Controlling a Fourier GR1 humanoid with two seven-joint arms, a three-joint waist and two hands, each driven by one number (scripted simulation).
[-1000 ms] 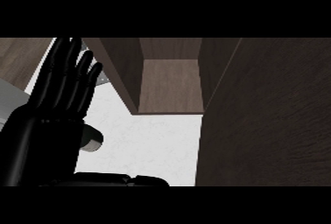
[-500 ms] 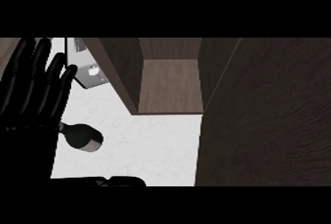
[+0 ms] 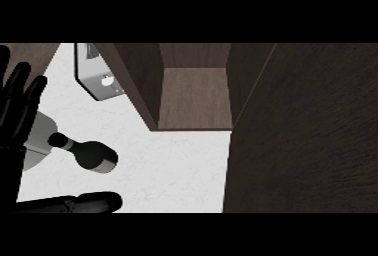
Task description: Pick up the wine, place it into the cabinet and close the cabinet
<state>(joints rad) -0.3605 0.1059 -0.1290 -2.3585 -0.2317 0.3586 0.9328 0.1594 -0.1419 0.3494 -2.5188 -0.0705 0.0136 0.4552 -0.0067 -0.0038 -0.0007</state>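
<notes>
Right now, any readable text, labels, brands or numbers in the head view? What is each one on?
None can be read.
Wine bottle: dark, no label text shows.
Grey panel at the top: one pale blotch, not legible as letters or numbers.
Cabinet: plain brown wood, no sign or marking.

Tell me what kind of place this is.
Likely a kitchen: a white counter top holds a dark wine bottle, and an open wooden cabinet stands at its far side.
</notes>
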